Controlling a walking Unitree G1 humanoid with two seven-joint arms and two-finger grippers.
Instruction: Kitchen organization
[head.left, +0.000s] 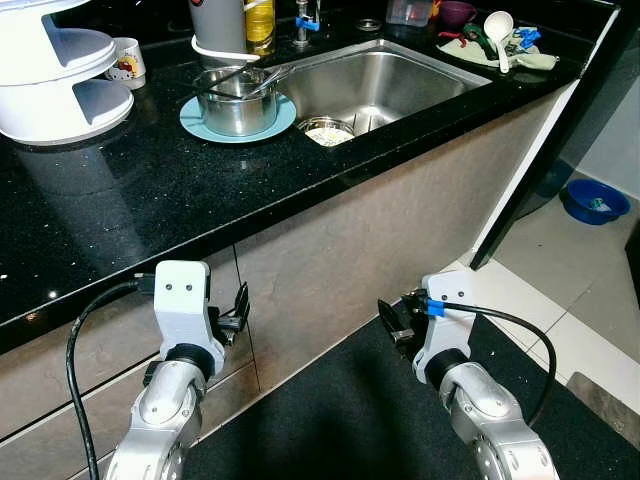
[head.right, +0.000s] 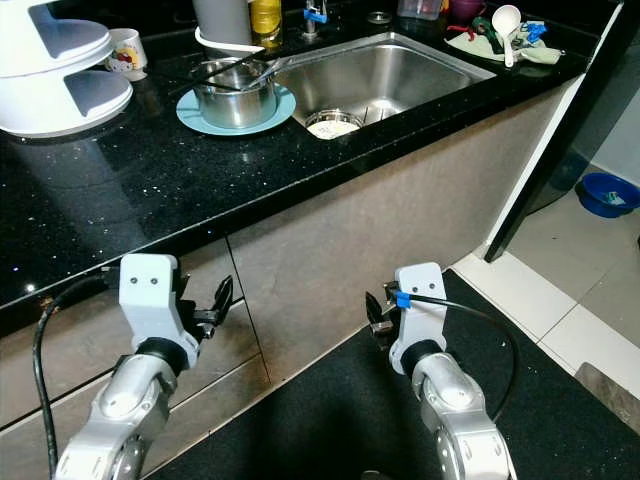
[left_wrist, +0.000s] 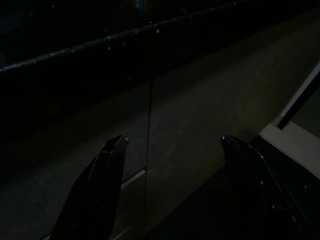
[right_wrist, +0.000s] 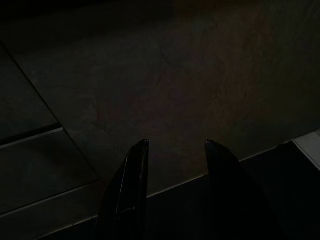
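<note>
Counter (head.left: 150, 190), black and speckled, runs above both arms. Left gripper (left_wrist: 172, 145) and right gripper (right_wrist: 175, 145) hang low before the cabinet fronts (head.left: 330, 260), fingers spread apart, empty. Both wrist views are dark; they resolve cabinet seams and little else. Farther back, a steel pot (head.left: 237, 100) stands on a blue plate (head.left: 196, 122) beside the sink (head.left: 380, 80). A white rack (head.left: 55, 80) is cut off at the picture edge. Items beyond the sink include a white ladle, a purple bowl and a cloth.
</note>
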